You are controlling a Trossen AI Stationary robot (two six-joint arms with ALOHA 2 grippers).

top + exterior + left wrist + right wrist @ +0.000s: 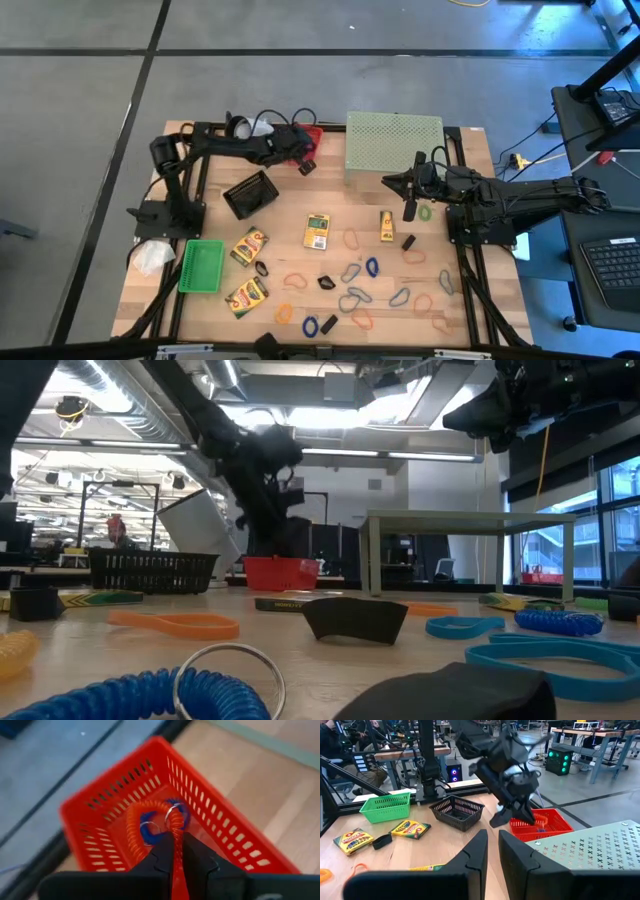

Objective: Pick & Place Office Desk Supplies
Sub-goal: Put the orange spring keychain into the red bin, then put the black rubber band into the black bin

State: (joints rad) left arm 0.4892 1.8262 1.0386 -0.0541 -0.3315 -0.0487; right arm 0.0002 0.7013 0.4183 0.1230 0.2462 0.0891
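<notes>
The left gripper (174, 851) hangs over the red basket (210, 815) at the surface's (300, 250) back edge, clamped on an orange coil (150, 827); a blue coil (149, 822) beneath is partly hidden. Crayon boxes (249, 246), bands and clips (372, 267) lie loose mid-surface. The right gripper (491, 849), nearly together and empty, hovers beside the green stand (394, 146), cut off in its wrist view.

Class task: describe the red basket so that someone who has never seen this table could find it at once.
Start at the pale green mesh stand on the table's far edge. Beside it, under the left claw, sits the red basket. It is the only red one; the other baskets are black and green.
</notes>
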